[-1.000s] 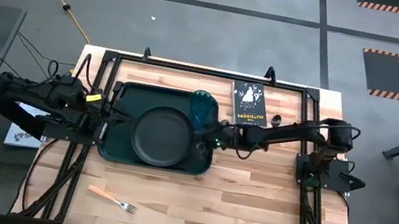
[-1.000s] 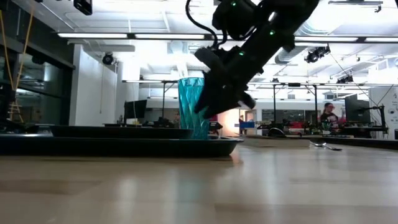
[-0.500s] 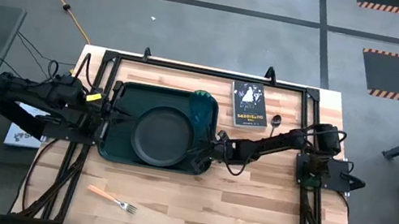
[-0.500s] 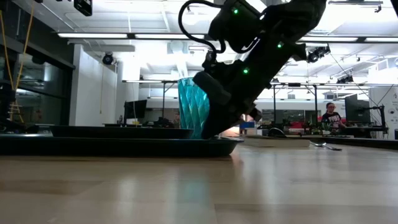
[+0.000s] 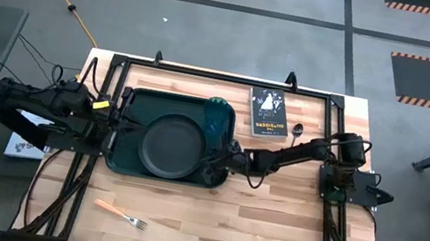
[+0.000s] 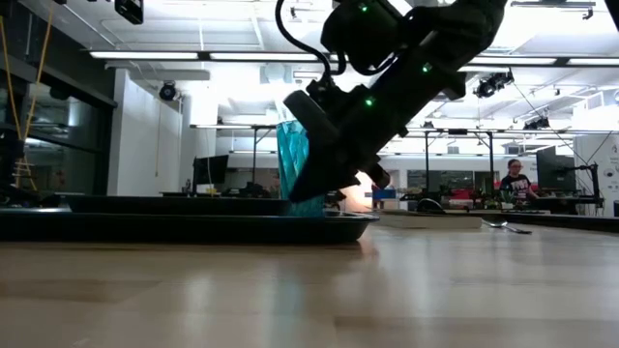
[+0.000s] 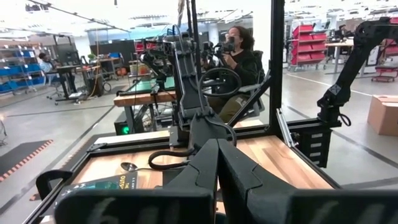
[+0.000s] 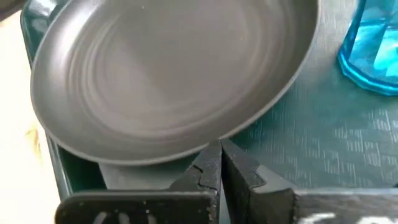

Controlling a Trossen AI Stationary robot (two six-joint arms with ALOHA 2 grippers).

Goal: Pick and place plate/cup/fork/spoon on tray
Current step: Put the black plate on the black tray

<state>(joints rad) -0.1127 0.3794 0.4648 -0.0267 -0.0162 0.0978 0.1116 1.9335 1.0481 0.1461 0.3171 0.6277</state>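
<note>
Tray (image 5: 131,106) holds plate (image 5: 170,146) and cup (image 5: 218,114) already. Right gripper (image 8: 219,163) sits low at plate rim, fingers pinched together, gripping nothing you can see. Left gripper (image 7: 216,163) waits at tray's left edge, clenched. Fork (image 5: 120,213) near front edge, spoon (image 5: 295,132) beside book (image 5: 268,110): lift clear of rim before you swing over.

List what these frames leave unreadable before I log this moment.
- Right claw: in the high view its tips merge with the dark tray by the plate; actual contact with the plate rim cannot be judged.
- Cup: low view, partly hidden by the right arm.
- Spoon: high view, too small for detail.
- Fork: high view, tines tiny.
- Left claw: the wrist view hides what lies below it.
</note>
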